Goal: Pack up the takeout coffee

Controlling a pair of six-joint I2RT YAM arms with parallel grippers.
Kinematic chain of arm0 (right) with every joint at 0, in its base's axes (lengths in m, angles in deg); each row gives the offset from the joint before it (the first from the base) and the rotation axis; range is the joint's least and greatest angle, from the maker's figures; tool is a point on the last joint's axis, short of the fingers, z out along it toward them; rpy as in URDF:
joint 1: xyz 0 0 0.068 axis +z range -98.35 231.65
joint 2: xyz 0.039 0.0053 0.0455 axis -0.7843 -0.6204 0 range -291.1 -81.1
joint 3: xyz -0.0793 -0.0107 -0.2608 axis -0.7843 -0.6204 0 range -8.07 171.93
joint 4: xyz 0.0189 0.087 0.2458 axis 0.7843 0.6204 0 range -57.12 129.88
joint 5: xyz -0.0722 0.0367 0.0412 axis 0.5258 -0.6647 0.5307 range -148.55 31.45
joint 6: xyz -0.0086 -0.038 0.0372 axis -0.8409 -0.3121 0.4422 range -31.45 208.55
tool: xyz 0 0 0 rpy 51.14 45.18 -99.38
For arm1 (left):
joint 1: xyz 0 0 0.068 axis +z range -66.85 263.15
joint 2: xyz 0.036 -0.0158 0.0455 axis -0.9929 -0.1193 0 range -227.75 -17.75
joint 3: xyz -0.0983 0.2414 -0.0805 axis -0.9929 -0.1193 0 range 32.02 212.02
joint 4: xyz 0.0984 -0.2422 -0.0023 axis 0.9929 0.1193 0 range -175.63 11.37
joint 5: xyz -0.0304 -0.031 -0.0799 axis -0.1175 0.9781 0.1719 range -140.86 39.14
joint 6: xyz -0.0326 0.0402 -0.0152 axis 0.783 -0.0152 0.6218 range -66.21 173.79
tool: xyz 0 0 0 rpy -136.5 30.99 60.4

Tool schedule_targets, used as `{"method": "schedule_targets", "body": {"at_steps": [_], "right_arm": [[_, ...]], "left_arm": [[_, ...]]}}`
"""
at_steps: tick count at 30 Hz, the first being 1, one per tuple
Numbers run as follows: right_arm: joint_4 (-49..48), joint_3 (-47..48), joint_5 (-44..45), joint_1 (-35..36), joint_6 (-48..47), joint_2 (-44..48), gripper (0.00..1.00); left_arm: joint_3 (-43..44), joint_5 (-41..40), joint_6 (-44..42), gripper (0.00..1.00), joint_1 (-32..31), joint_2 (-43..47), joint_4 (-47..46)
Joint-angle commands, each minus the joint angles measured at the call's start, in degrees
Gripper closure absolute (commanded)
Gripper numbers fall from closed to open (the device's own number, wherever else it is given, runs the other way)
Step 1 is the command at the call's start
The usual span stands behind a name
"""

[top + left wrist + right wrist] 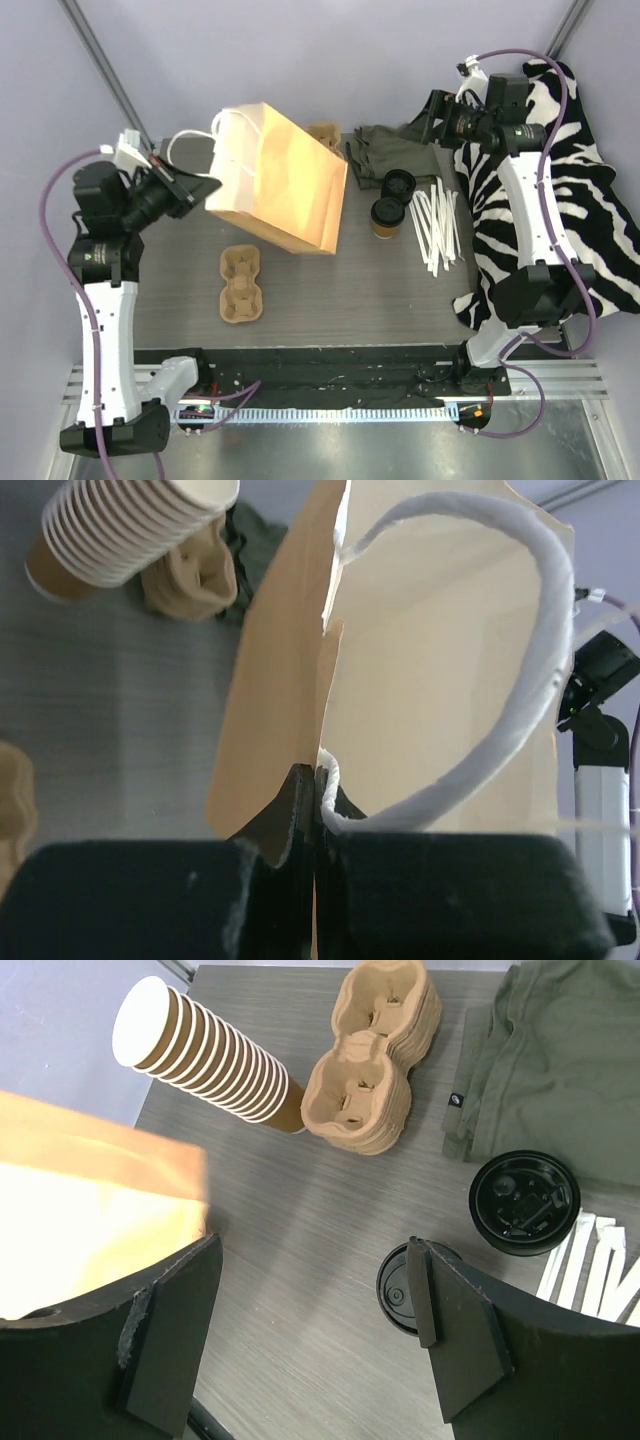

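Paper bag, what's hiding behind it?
From above, the paper bag covers most of what's there; only the cup carriers peek out. The right wrist view also shows a stack of paper cups beside them.

Surfaces. Paper bag (280, 180): smooth, matt tan kraft paper; its handle (540, 660): white twisted cord, fibrous. Takeout coffee (386, 217): brown paper wall, black plastic lid with a slight sheen. Loose lid (523, 1202): the same glossy black plastic. Cup stack (210, 1055): brown paper, white rims. Cup carriers (375, 1070): rough moulded pulp, matt. Table (380, 290): grey wood-grain, faint sheen. Folded cloth (560, 1060): olive, matt weave. Zebra-print cloth (570, 200): soft fabric. Right gripper (312, 1260): matt black fingers (175, 1330), finely grained. Near-edge plate (350, 450): brushed metal, reflective.
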Motion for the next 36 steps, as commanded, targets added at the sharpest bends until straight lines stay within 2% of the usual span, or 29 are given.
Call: {"method": "schedule_targets", "body": {"at_steps": [1,5,10,13,18,24,31,36], "right_arm": [[0.7,2.8,1.5,-0.1,-2.5,3.1,0.18],[0.7,4.0,1.5,0.0,-4.5,3.3,0.18],[2.2,9.5,-0.5,0.3,-7.9,2.0,0.2],[4.3,13.9,0.1,3.3,-11.7,0.3,0.21],[10.7,21.0,6.5,14.7,-21.1,-3.2,0.21],[12.2,20.0,13.2,23.1,-26.7,-5.4,0.22],[16.8,22.9,12.0,25.9,-28.2,-8.8,0.22],[18.5,15.6,9.8,27.6,-29.1,-6.1,0.23]], "left_arm": [[-7.2,-11.4,7.5,1.0,-8.7,6.2,-8.4],[-13.6,-19.4,5.4,1.0,-19.8,6.7,-8.1],[-17.7,-23.3,4.9,1.0,-24.2,4.7,-9.4],[-18.6,-25.8,4.2,1.0,-28.8,3.1,-12.9],[-19.2,-32.3,-0.1,1.0,-36.9,1.8,-14.6],[-21.4,-34.8,-4.4,1.0,-40.0,3.0,-15.3],[-23.7,-36.5,-6.9,1.0,-42.8,4.5,-16.1],[-24.4,-38.1,-7.2,1.0,-42.9,4.6,-16.4]]}}
